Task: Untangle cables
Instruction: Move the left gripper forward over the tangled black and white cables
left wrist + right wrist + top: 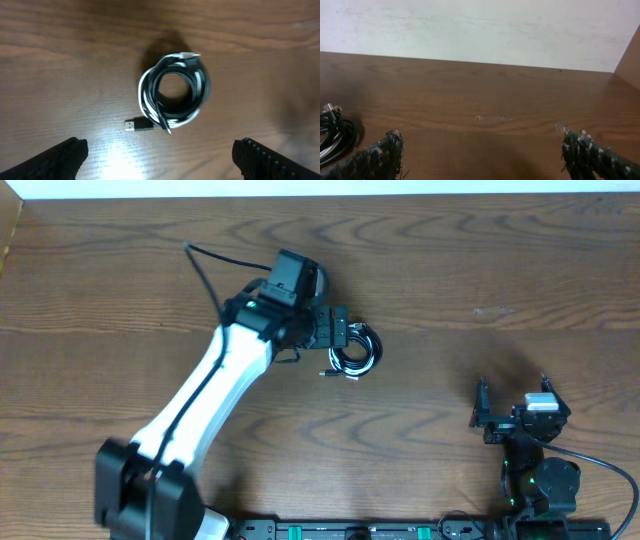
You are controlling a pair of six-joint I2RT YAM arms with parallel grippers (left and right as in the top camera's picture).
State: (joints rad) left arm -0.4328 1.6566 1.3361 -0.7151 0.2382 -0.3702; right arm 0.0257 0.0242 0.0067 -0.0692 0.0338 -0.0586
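The cables lie wound together as one small black-and-white coil (355, 352) on the wooden table, near its middle. In the left wrist view the coil (173, 91) is a round ring with a black plug end (137, 124) sticking out at its lower left. My left gripper (341, 332) is open and hovers just above the coil's left side; its two fingertips (159, 159) stand wide apart with the coil in view between them. My right gripper (482, 406) is open and empty at the front right, far from the coil. The coil's edge shows at the left of the right wrist view (332, 131).
The wooden table (480, 270) ends at a white wall at the back (480, 30). A thin black arm cable (205, 275) trails from the left arm toward the back left. The arm bases (350, 530) stand at the front edge.
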